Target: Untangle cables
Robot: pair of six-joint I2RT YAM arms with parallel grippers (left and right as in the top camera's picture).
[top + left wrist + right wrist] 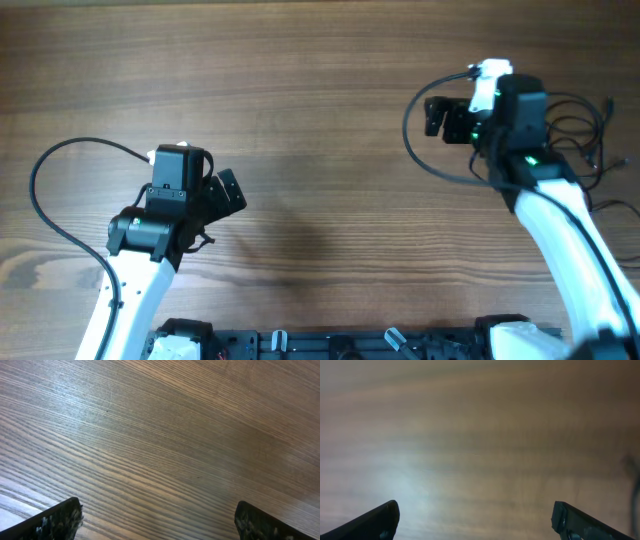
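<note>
The cables (590, 140) are thin black wires in loose loops at the far right of the wooden table (320, 90), behind my right arm. My right gripper (445, 118) is open and empty, left of the wires and pointing away from them. In the right wrist view its fingers (475, 520) are wide apart over bare blurred wood, with a dark thin blur at the right edge (634, 485). My left gripper (220, 200) is open and empty at the lower left, far from the wires. Its fingers (157, 522) frame bare wood in the left wrist view.
A thicker black arm cable (410, 135) loops left of the right wrist. Another arm cable (40, 190) arcs at the left of the left arm. The robot base (340, 345) runs along the near edge.
</note>
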